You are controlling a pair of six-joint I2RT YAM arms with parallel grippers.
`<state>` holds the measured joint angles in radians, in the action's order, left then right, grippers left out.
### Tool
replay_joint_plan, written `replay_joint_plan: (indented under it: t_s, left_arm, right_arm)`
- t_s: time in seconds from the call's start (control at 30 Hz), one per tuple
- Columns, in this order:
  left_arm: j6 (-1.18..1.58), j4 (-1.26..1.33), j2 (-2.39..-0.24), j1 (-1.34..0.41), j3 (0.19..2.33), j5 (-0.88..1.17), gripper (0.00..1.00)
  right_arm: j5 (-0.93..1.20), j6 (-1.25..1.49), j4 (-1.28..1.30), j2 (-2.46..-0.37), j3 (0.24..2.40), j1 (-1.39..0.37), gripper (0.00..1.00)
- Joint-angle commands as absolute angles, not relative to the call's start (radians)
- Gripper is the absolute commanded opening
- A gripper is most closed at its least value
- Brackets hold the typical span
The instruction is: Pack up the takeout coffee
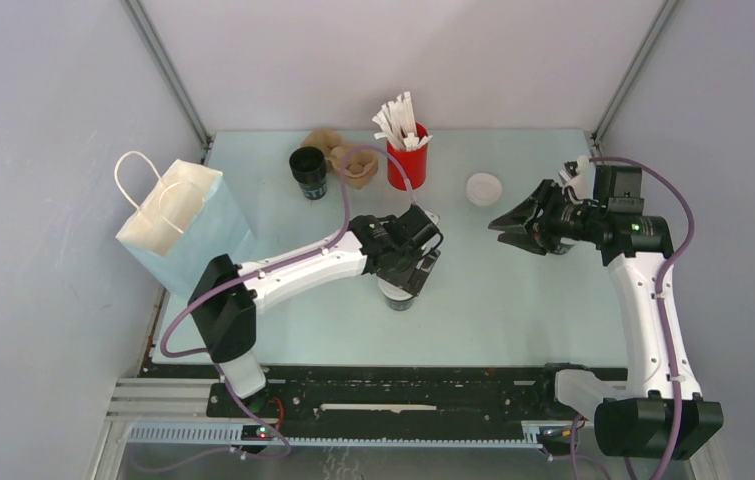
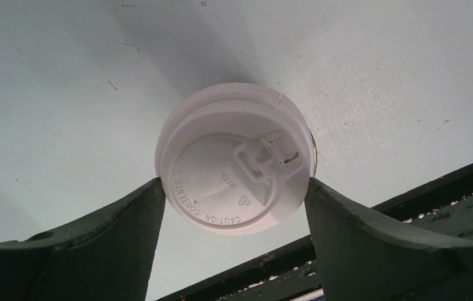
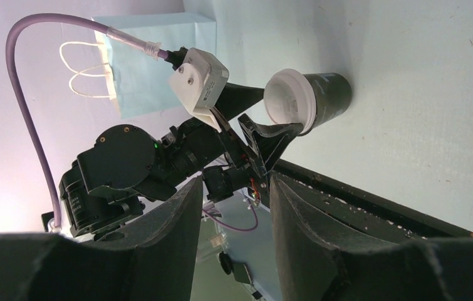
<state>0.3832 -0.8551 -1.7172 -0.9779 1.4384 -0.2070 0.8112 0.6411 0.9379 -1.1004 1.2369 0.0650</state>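
I see a pale blue paper bag point(image 1: 185, 225) standing at the bench's point(image 1: 513, 300) left; a lidless black cup point(image 1: 308, 171), red holder point(image 1: 406, 160) of white sticks and loose white lid point(image 1: 484, 188) sit at the back.

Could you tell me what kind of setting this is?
Most likely a walled robot test cell staged as a coffee counter: a lidded takeout coffee, a red holder of stir sticks and a handled paper bag on a pale table.

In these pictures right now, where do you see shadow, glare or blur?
Left wrist view: the takeout coffee is sharp, its lid lettering readable, and it casts a soft shadow on the table; the near fingers are dark and slightly soft. Right wrist view: pink-white glare washes the left edge. Top view: evenly lit, with no strong glare.
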Motion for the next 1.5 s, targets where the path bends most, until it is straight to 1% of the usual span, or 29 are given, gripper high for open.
replay_joint_plan:
  t_s: [0.0,0.57,0.73,0.77,0.83,0.9,0.97,1.03,1.07,1.13,1.2,1.23,1.47]
  left_arm:
    - [0.362,-0.850,-1.718,-0.984,1.459,-0.215,0.85]
    - [0.362,-0.851,-1.700,-0.986,1.454,-0.197,0.90]
    - [0.373,-0.883,-1.653,-0.986,1.473,-0.199,0.95]
    - [0.379,-0.899,-1.635,-0.986,1.484,-0.198,0.95]
    - [0.395,-0.933,-1.592,-0.985,1.517,-0.183,0.97]
    - [0.426,-0.946,-1.523,-0.975,1.522,-0.151,0.99]
    - [0.479,-0.935,-1.452,-0.931,1.481,-0.085,1.00]
    - [0.530,-0.872,-1.375,-0.868,1.386,0.008,1.00]
    - [0.562,-0.825,-1.340,-0.830,1.327,0.078,1.00]
    - [0.650,-0.700,-1.279,-0.734,1.183,0.217,0.96]
    - [0.743,-0.569,-1.245,-0.661,1.067,0.346,0.93]
    - [0.777,-0.516,-1.238,-0.639,1.032,0.377,0.92]
    - [0.849,-0.405,-1.315,-0.605,0.931,0.398,0.84]
  right_arm:
    - [0.823,0.641,0.903,-1.082,1.219,0.067,0.52]
    - [0.824,0.638,0.905,-1.081,1.213,0.063,0.52]
    - [0.806,0.627,0.905,-1.078,1.199,0.050,0.53]
    - [0.800,0.624,0.901,-1.080,1.188,0.041,0.54]
    - [0.792,0.595,0.893,-1.094,1.161,0.008,0.62]
    - [0.799,0.564,0.857,-1.118,1.131,-0.066,0.73]
    - [0.785,0.540,0.810,-1.158,1.103,-0.172,0.87]
    - [0.787,0.526,0.739,-1.214,1.064,-0.259,0.91]
    - [0.790,0.526,0.701,-1.253,1.046,-0.296,0.92]
    - [0.822,0.529,0.613,-1.333,1.019,-0.345,0.90]
    - [0.863,0.547,0.521,-1.403,0.997,-0.366,0.89]
    - [0.882,0.554,0.485,-1.437,0.993,-0.371,0.88]
    - [0.956,0.549,0.389,-1.614,0.992,-0.399,0.80]
